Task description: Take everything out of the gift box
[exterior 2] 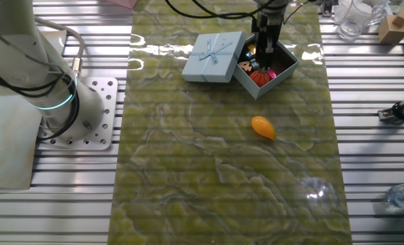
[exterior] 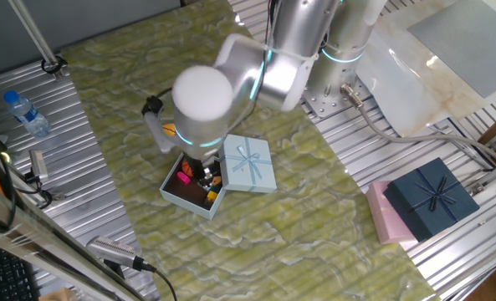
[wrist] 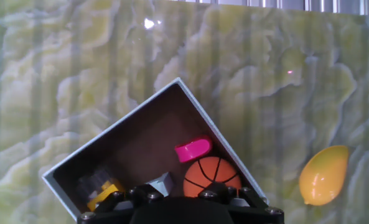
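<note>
**Over the open gift box, mango already on the table**

My jaws [exterior 2: 263, 60] hang inside the open top of the gift box [wrist: 119, 134], low among the toys; from my own hand view the fingertips are cut off at the bottom edge, so I cannot tell how wide my jaws stand or whether they grip anything. The gift box sits on the green marbled table [exterior 2: 208, 170], toward the edge where the clear glassware stands in the other fixed view. Its pale-blue lid [exterior 2: 214, 57] with the ribbon bow lies flat beside the box, touching its wall. Inside, on the dark brown floor, I see the orange basketball [wrist: 211, 177] right under my hand, the magenta piece [wrist: 193, 150] touching it, and a small yellow bit [wrist: 103, 192] in the opposite corner. The yellow-orange mango [exterior 2: 263, 127] lies on the table outside the box, near the middle. A dark navy box [exterior: 432, 197] rests on a pink box [exterior: 385, 216] at the table's edge.
</note>
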